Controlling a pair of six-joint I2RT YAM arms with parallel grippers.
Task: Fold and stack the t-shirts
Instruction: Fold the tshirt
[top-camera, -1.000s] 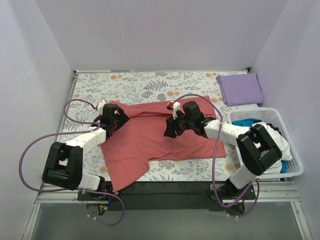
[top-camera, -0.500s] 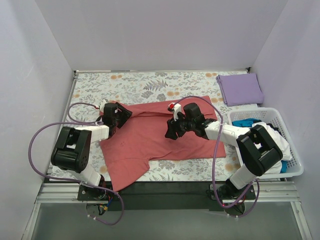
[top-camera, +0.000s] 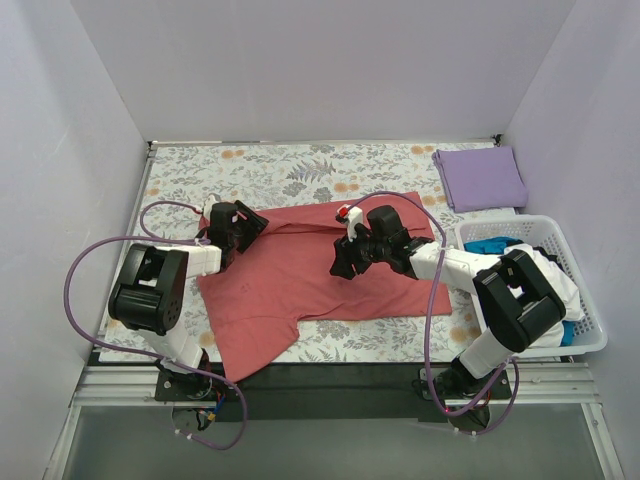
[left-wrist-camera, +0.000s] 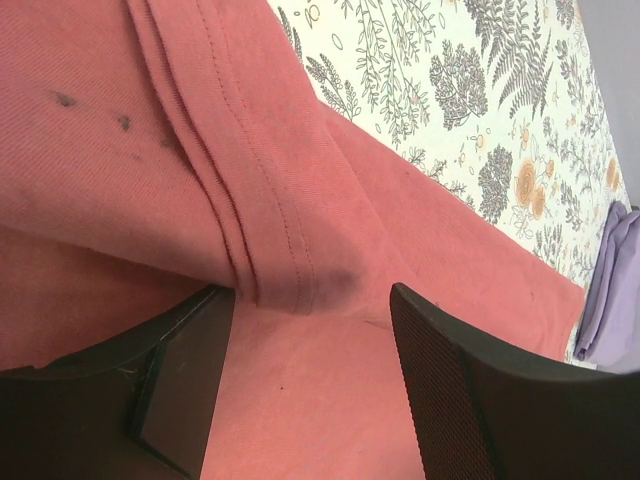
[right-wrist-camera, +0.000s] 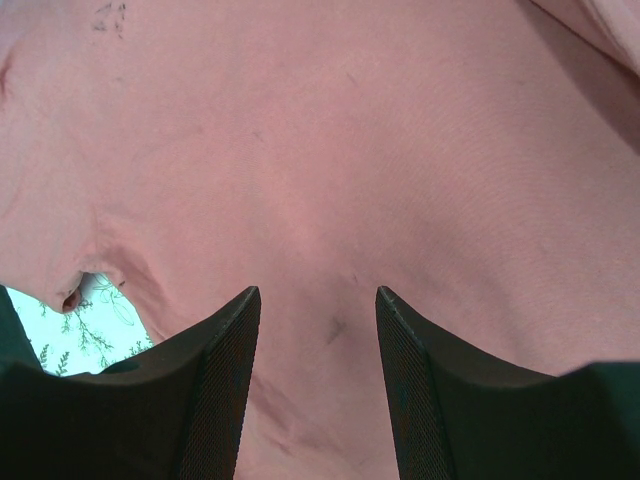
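Observation:
A salmon-red t-shirt (top-camera: 290, 285) lies spread over the middle of the floral table cloth (top-camera: 290, 170). My left gripper (top-camera: 243, 226) is at the shirt's back left corner. In the left wrist view it (left-wrist-camera: 312, 292) stands open low over the red cloth (left-wrist-camera: 100, 180), and a hemmed folded edge (left-wrist-camera: 270, 230) ends just ahead of the fingertips. My right gripper (top-camera: 340, 262) is over the shirt's middle. In the right wrist view it (right-wrist-camera: 317, 292) is open above smooth red cloth (right-wrist-camera: 320, 150), with nothing between the fingers. A folded lavender t-shirt (top-camera: 480, 178) lies at the back right.
A white slatted basket (top-camera: 505, 222) stands at the right edge, holding blue cloth (top-camera: 495, 243) and white cloth (top-camera: 555, 275). Grey walls enclose the table on three sides. Purple cables loop from both arms. A strip of table cloth (right-wrist-camera: 70, 320) shows by the shirt's edge.
The left arm's elbow has swung to the back right, and its gripper has shifted slightly to the back right along the shirt's corner. The right arm has not moved.

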